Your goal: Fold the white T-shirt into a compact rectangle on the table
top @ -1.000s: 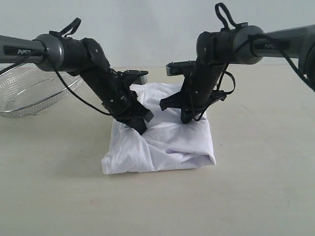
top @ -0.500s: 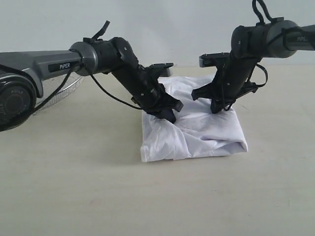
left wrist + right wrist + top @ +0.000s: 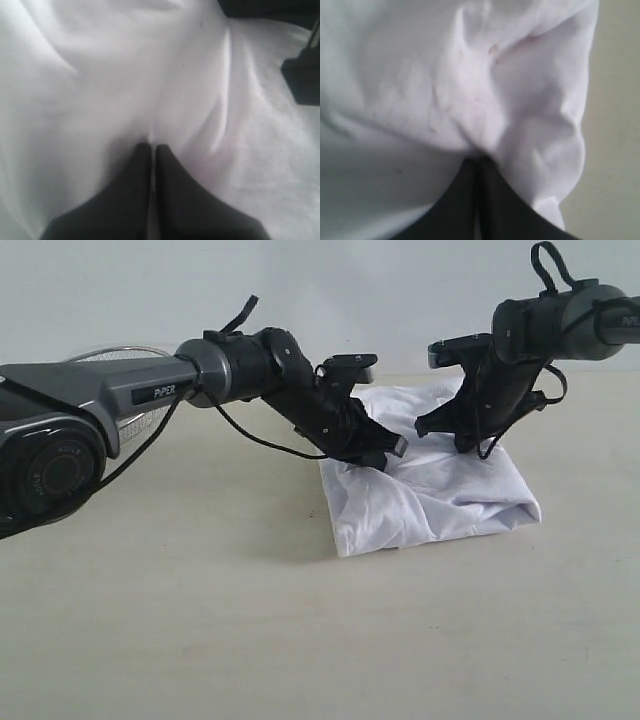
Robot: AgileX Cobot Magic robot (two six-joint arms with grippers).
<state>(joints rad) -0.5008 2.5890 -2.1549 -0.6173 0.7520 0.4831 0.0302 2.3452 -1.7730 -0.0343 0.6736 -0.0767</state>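
The shirt (image 3: 430,495) lies folded on the table (image 3: 200,640), right of the middle. The left arm hides most of a wire basket (image 3: 120,349) behind it. Only the wrist views show the jaws: the left gripper (image 3: 152,150) and the right gripper (image 3: 477,162) are each clenched on a pinch of cloth. The right wrist view shows also faint red marks (image 3: 494,48).

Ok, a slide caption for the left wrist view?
Left hand pinching a pucker of the white T-shirt, wrinkled cloth filling the frame.

T-shirt (image 3: 430,502) on table (image 3: 200,630), right of centre; basket (image 3: 108,352) behind, far left.
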